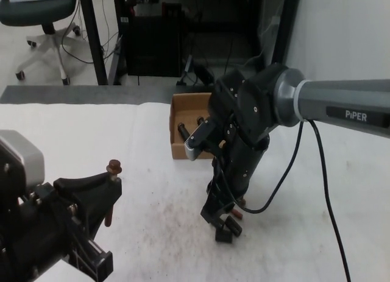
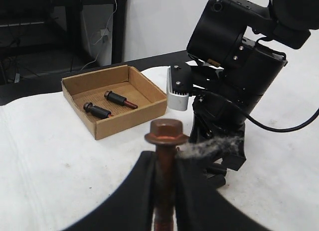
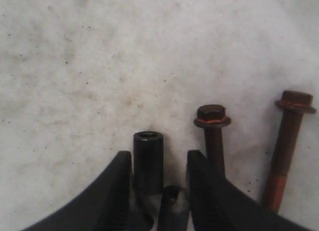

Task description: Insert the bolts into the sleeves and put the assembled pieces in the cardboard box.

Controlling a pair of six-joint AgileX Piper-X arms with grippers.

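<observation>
My left gripper (image 2: 164,163) is shut on a copper bolt (image 2: 165,136) that stands upright with its head up, low at the near left (image 1: 113,167) in the high view. The right arm points down at the bench, and my right gripper (image 3: 159,156) is open with its fingers on either side of a black sleeve (image 3: 148,158) lying on the cloth. A second dark piece (image 3: 172,201) lies deeper between those fingers. Two loose copper bolts (image 3: 213,133) (image 3: 288,146) lie beside that gripper. The cardboard box (image 2: 129,120) holds two assembled pieces (image 2: 97,111) (image 2: 119,99).
The bench is covered with a white, lightly stained cloth (image 1: 152,227). The box (image 1: 178,149) sits at the far middle, just behind the right arm (image 1: 256,111), whose cable (image 1: 304,154) hangs beside it. An office chair (image 1: 42,14) and dark frames stand beyond the bench.
</observation>
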